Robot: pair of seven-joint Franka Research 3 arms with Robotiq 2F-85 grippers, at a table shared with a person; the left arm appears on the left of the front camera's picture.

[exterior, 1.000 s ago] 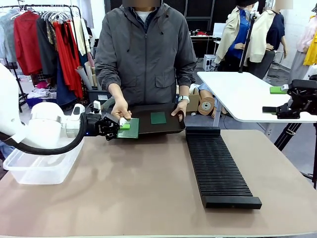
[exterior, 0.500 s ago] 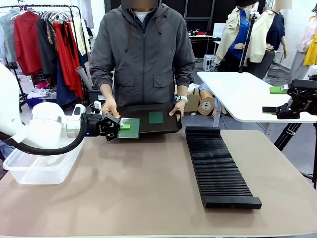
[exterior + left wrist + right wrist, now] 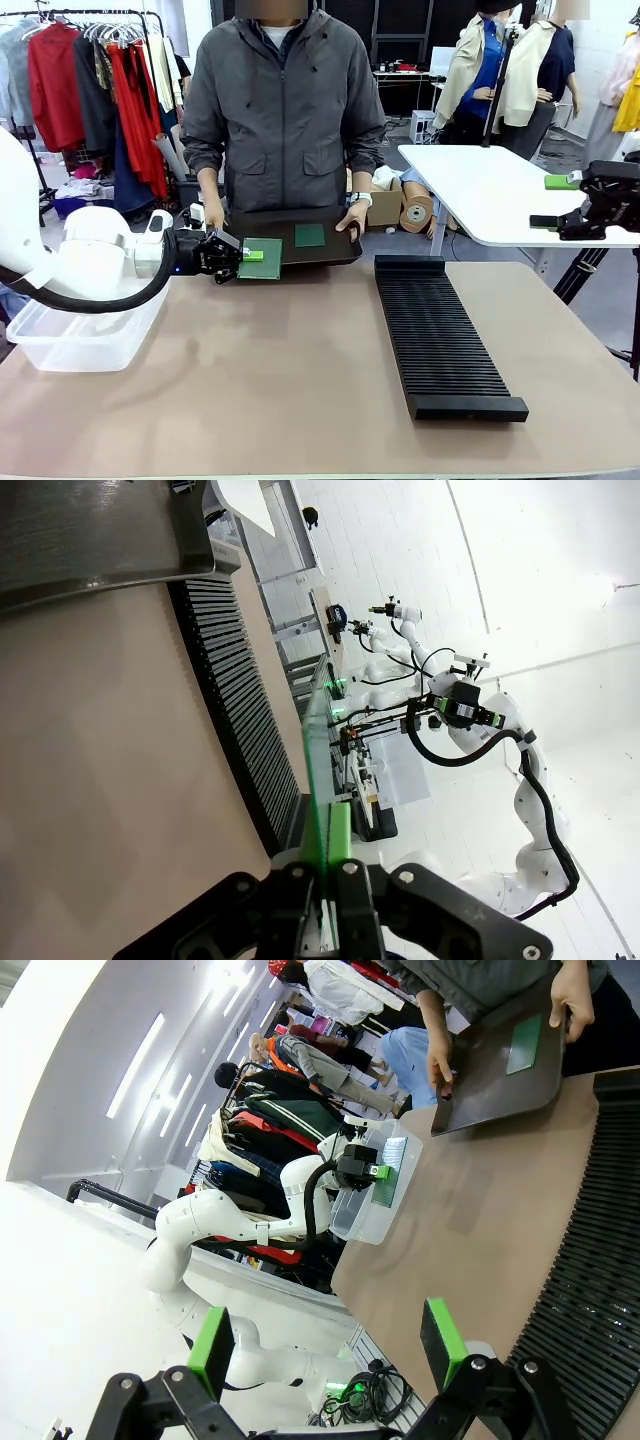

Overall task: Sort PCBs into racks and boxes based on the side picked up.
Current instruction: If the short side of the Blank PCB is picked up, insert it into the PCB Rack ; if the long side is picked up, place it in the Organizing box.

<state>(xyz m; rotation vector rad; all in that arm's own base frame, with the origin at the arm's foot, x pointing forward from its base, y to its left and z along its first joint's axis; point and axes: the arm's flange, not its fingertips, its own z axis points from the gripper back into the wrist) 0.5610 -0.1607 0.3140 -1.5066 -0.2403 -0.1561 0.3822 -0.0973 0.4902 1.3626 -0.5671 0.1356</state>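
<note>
My left gripper (image 3: pixel 240 256) is shut on one edge of a green PCB (image 3: pixel 263 258), holding it roughly level just above the table's far left side. In the left wrist view that PCB (image 3: pixel 318 750) stands edge-on between the fingers (image 3: pixel 345 880). A person across the table holds a shallow black tray (image 3: pixel 335 250) with both hands; a second PCB (image 3: pixel 310 235) lies on it. The black ribbed rack (image 3: pixel 440 335) lies at centre right. The clear box (image 3: pixel 85 335) sits at the left edge. My right gripper (image 3: pixel 553 202) hangs open at the far right, nothing between its fingers (image 3: pixel 212 1348).
A white side table (image 3: pixel 490 190) stands behind the right gripper. The brown tabletop (image 3: pixel 260 380) between box and rack is bare. In the right wrist view the rack (image 3: pixel 600 1260) lies below the right gripper (image 3: pixel 330 1350), with the tray (image 3: pixel 490 1075) and box (image 3: pixel 362 1218) farther off.
The person's hand has let go of the PCB and gone back to the tray's edge, and the tray has drawn slightly away. My left gripper keeps the PCB; the right arm is still.
</note>
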